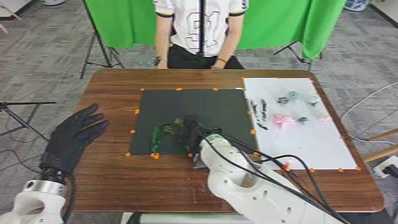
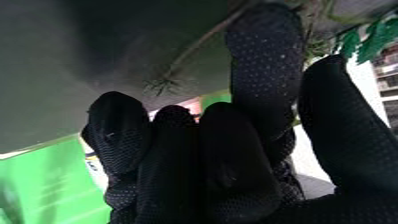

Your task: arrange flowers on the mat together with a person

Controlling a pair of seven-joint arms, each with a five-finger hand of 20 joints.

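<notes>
My right robot hand [image 1: 189,134], fingers closed, is the nearer one to the green sprig [image 1: 155,140], which lies just to its left on the black mat [image 1: 188,101], lengthwise away from me.

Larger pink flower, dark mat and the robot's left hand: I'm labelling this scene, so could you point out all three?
Larger pink flower [image 1: 283,120]: head view, middle of the blossom.
Dark mat [image 1: 191,102]: head view, bare part near the far edge.
Left hand [image 1: 64,144]: head view, between fingers and wrist.
</notes>
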